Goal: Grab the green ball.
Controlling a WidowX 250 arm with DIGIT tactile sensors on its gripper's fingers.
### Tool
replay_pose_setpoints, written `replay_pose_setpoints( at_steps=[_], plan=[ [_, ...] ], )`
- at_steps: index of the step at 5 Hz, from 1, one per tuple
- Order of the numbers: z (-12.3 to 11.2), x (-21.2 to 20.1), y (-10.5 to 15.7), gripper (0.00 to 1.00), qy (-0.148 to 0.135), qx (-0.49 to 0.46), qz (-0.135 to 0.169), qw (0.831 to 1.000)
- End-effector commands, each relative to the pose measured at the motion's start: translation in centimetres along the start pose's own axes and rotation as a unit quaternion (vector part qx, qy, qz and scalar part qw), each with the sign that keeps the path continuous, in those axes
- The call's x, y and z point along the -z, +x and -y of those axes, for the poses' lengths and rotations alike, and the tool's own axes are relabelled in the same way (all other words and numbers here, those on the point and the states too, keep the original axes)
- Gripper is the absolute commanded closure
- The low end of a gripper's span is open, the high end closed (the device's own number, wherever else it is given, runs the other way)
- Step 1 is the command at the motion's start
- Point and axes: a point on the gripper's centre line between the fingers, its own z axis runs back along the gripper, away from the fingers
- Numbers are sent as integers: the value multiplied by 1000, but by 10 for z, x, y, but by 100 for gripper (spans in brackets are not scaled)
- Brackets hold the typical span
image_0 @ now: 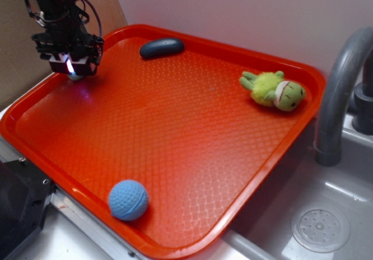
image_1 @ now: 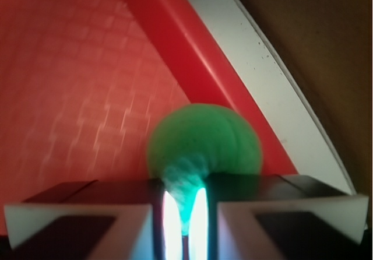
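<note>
The gripper [image_0: 74, 67] hangs low over the tray [image_0: 175, 126] at its ten o'clock corner, just inside the rim. Under it, in the exterior view, only a pale sliver of the ball [image_0: 74, 76] shows, resting on the tray floor at the gripper's tip.

The wrist view, blurred, shows the green ball [image_1: 204, 146] close to the camera, sitting just ahead of the two fingers [image_1: 81, 210], beside the tray's raised red rim. The fingers stand close together with only a narrow lit slit between them, and the ball bulges out beyond that slit; whether they clamp it or merely touch it I cannot tell.

Elsewhere on the tray: a dark oval object [image_0: 161, 47] lies at twelve o'clock near the far rim, a plush frog [image_0: 274, 90] lies on its side at two o'clock, and a blue ball [image_0: 128, 200] sits at seven o'clock close to the near rim. All three are well apart from the gripper. A grey tap [image_0: 341, 91] rises over the sink [image_0: 315, 225] at four o'clock, off the tray.
</note>
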Motion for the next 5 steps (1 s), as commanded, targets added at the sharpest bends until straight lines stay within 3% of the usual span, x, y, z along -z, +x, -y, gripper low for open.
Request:
replay_pose_setpoints(
  at_steps=[1,2,3,5],
  plan=[
    [3,-126,-49,100,-107,93,21,990],
    [20,-186,-72,100,-131,147,-31,980],
    [36,-232,-87,100,-115,188,-16,975],
    [44,-215,-79,100,-110,190,-4,976]
  ],
)
